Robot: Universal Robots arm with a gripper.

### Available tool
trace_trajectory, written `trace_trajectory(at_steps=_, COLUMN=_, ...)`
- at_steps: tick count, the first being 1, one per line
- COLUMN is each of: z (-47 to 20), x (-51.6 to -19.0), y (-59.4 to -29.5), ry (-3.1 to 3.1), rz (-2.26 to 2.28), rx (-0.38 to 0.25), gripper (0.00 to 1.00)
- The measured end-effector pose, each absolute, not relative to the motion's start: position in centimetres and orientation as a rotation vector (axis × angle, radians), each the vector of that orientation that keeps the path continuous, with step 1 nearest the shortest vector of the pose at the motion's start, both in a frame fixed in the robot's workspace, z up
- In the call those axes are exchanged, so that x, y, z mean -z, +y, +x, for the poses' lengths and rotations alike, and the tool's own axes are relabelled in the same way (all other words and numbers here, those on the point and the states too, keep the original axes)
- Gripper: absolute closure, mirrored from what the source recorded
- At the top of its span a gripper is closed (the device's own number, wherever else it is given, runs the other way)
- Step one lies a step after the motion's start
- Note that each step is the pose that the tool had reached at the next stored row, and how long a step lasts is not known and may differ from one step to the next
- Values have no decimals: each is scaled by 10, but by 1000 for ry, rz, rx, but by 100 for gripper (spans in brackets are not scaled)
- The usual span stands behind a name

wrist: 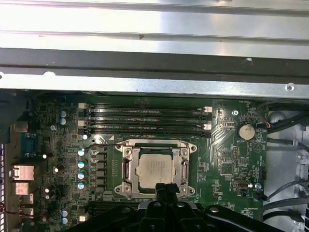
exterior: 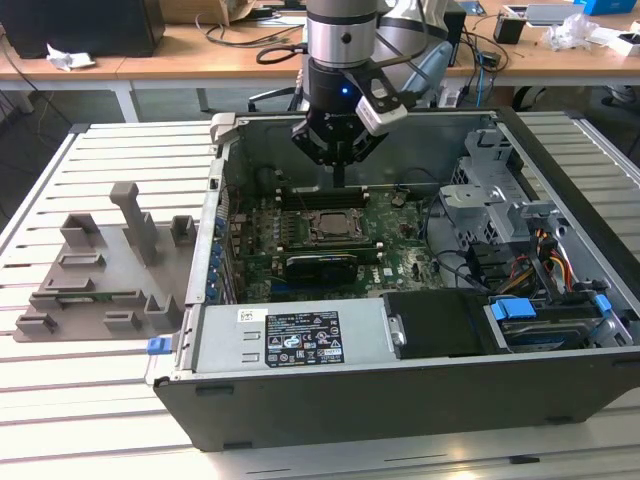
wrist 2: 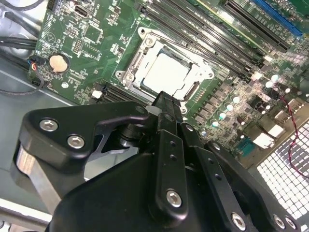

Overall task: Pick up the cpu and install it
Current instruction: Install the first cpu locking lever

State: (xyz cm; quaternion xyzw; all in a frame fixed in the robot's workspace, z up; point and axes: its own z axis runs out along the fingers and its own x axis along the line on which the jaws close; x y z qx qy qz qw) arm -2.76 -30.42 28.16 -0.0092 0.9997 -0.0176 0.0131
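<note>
cpu [wrist: 155, 168] in socket frame [wrist: 126, 168] — end effector [exterior: 338, 160] above

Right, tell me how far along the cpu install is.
Looks done: the cpu sits in the socket frame on the motherboard, inside the open computer case. In hand: nothing visible; the tool hangs above the socket. Left: whether the bracket is latched cannot be told.

Even, bright room light fills the exterior view, though the case interior [exterior: 340, 230] sits in soft shadow. In the first wrist view, glare washes out the metal case wall [wrist: 154, 24]. In the second wrist view the tool [wrist 2: 166, 104] looms dark — the bright grille [wrist 2: 285, 164] bleeds white.
</note>
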Motion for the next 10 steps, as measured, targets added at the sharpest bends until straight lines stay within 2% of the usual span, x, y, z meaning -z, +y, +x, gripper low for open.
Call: trace_trajectory(at_steps=10, z=-46, x=-282, y=-304, ry=3115, rz=-29, rx=58, gripper=89)
